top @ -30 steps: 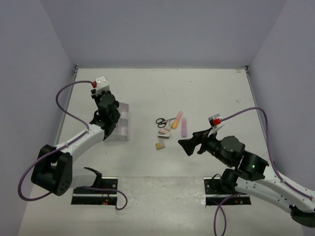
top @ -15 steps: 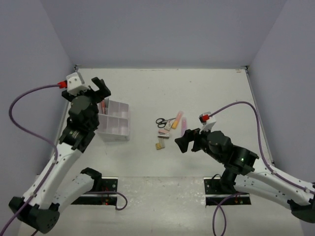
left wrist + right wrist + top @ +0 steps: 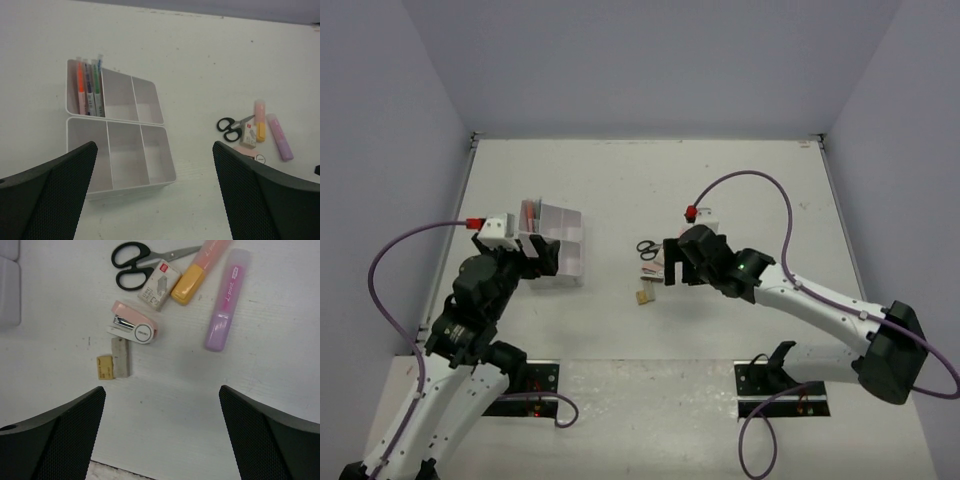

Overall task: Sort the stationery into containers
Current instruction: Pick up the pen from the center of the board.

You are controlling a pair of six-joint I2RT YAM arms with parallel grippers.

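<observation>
The clear organiser box (image 3: 150, 95) has several compartments, and several pens and markers (image 3: 87, 87) stand in its far-left one. My left gripper (image 3: 154, 146) is open and empty, hovering just on the near side of the box (image 3: 565, 228). Loose stationery lies mid-table: black-handled scissors (image 3: 131, 258), an orange marker (image 3: 199, 271), a lilac marker (image 3: 225, 302), a pink stapler (image 3: 134, 326), a small white box (image 3: 159, 284), a tan eraser (image 3: 105, 366) and a grey eraser (image 3: 120, 356). My right gripper (image 3: 162, 388) is open above these, holding nothing.
In the top view the left gripper (image 3: 540, 252) overlaps the box's near-left side and the right gripper (image 3: 668, 262) covers part of the pile; the scissors (image 3: 647, 247) and tan eraser (image 3: 644, 296) show beside it. Grey walls enclose the table on three sides.
My left gripper opened over the box, then drew back toward the near side. The right gripper swung left and forward until it stood over the loose stationery.
</observation>
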